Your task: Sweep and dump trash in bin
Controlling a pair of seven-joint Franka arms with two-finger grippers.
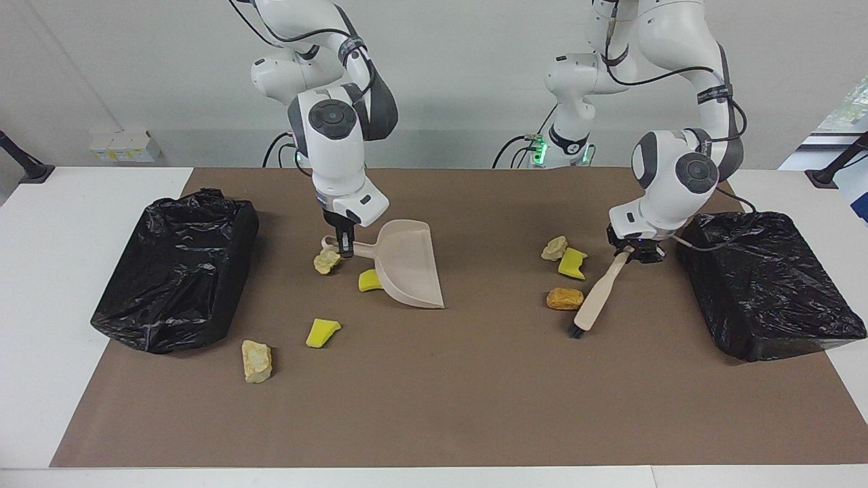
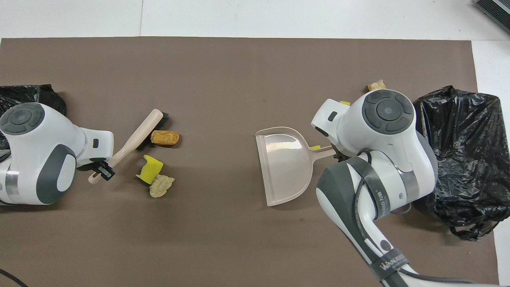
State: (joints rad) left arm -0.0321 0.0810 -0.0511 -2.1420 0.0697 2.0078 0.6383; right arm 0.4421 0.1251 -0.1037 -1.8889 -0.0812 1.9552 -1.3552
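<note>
The left tool [image 1: 633, 252] is clamped shut on the handle end of the brush [image 1: 597, 299], whose pale wooden back slants down to dark bristles touching the brown mat [image 1: 475, 393] just beside an orange-brown crumbly lump [image 1: 565, 298]. The right tool [image 1: 344, 245] is closed on the thin handle of the dustpan [image 1: 409, 266], a smooth beige plastic scoop held tilted, its flat lip low over the mat and turned toward the left arm's end of the bench.

The pan is empty, so by my reading no trash has been collected yet; all seven pieces lie on the mat. Near the brush, a bright yellow sponge piece [image 1: 572, 263] touches a beige lump [image 1: 555, 248], both nearer the robots than the orange-brown one. Around the pan's handle sit another beige lump [image 1: 327, 261] and a yellow sponge chunk [image 1: 369, 280]; farther from the robots lie a yellow sponge wedge [image 1: 321, 332] and a pale, rough lump [image 1: 257, 360].

At each end of the bench stands a bin lined with crinkled, glossy black plastic: one at the right arm's end [image 1: 178, 268], one at the left arm's end [image 1: 770, 281]. Sweeping, gathering and dumping all appear left to do.
</note>
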